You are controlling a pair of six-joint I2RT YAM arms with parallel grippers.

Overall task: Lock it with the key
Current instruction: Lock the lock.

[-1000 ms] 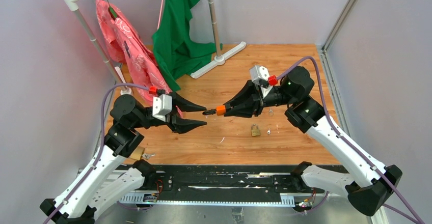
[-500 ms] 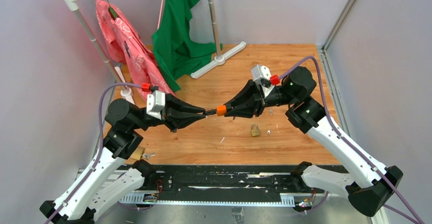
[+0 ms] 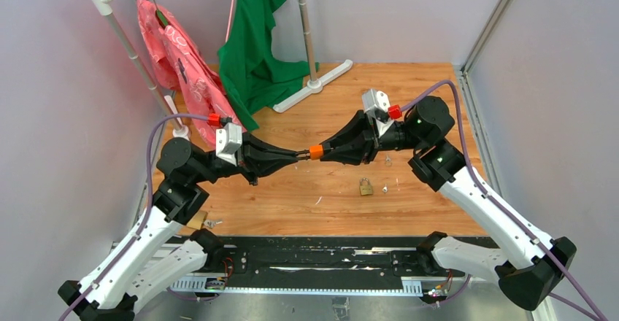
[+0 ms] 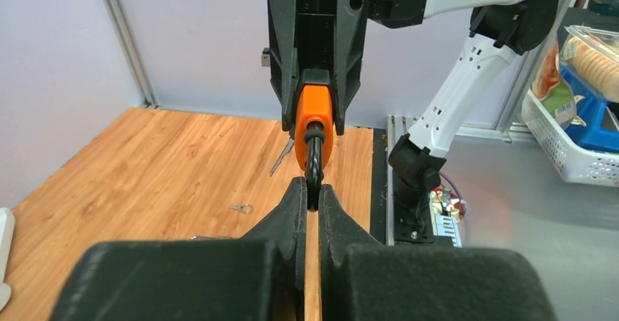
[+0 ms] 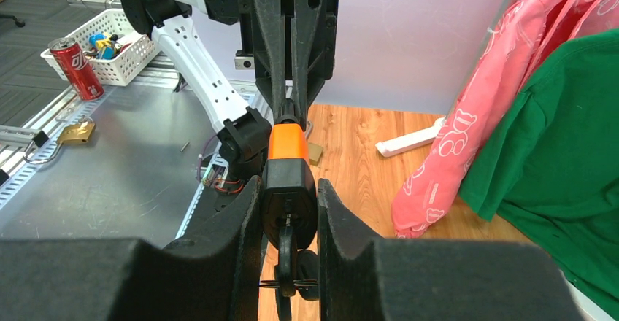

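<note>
2 grippers meet mid-air: right gripper (image 5: 288, 193) clamps the orange-black padlock (image 5: 288, 171), left gripper (image 4: 307, 193) pinches its shackle (image 4: 313, 162).

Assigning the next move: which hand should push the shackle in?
Likely left: the left hand is shut on the black shackle, in line with the orange lock body clamped by the right hand.

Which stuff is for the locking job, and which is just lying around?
For the job: orange lock, held by right gripper, its black loop pinched by left gripper.
Lying about: brass padlock, pink shirt, green shirt, red can.
</note>
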